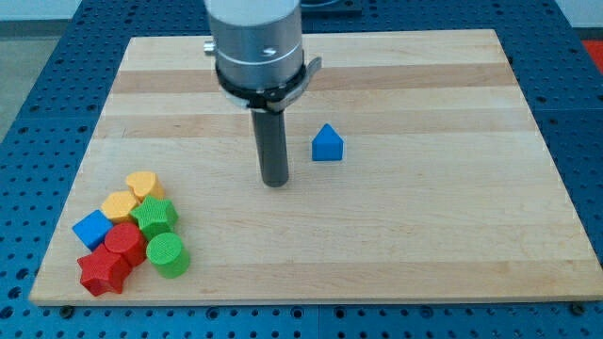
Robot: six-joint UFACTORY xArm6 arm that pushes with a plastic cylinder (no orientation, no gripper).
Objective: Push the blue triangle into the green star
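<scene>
The blue triangle [327, 143] sits near the middle of the wooden board [396, 235], a little toward the view's top. My tip [275, 182] rests on the board just to the view's left of it and slightly lower, a short gap apart. The green star [153, 217] lies in a cluster of blocks at the view's bottom left, far from the triangle.
The cluster also holds a yellow heart [143, 184], a yellow block [120, 203], a blue cube [92, 229], a red block [124, 242], a red star [103, 272] and a green cylinder [167, 254]. The board's edges drop to a blue perforated table [38, 85].
</scene>
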